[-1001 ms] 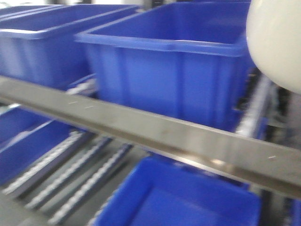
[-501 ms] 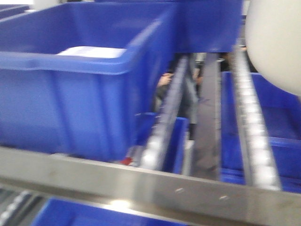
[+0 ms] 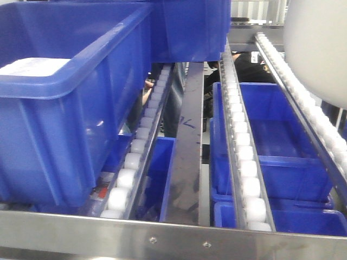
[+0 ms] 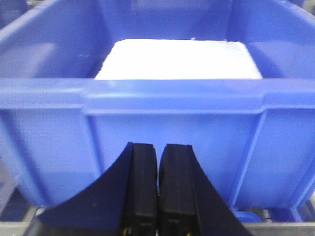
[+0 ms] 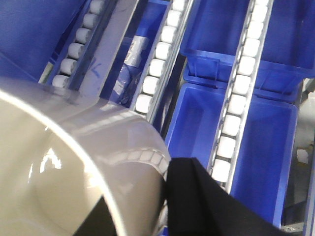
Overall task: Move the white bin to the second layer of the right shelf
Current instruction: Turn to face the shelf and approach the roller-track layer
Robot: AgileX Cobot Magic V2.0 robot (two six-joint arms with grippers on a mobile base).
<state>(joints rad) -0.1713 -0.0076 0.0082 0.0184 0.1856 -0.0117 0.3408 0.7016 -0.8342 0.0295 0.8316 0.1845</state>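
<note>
Bin (image 3: 317, 49) held aloft above the right end of the shelf (image 3: 187, 151) rail (image 3: 173, 238).
Right tool (image 5: 184, 194) grips the bin's wall, one black finger (image 5: 209, 214) showing outside it; roller tracks (image 3: 241, 162) run back from the rail beneath. Left tool (image 4: 158, 189) is closed on nothing, near the rail, facing a blue crate (image 4: 157, 118) that stands just behind it.

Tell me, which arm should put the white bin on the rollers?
Right. The right tool holds the white bin near the roller tracks. The left tool is shut, empty, and faces a blue crate.
</note>
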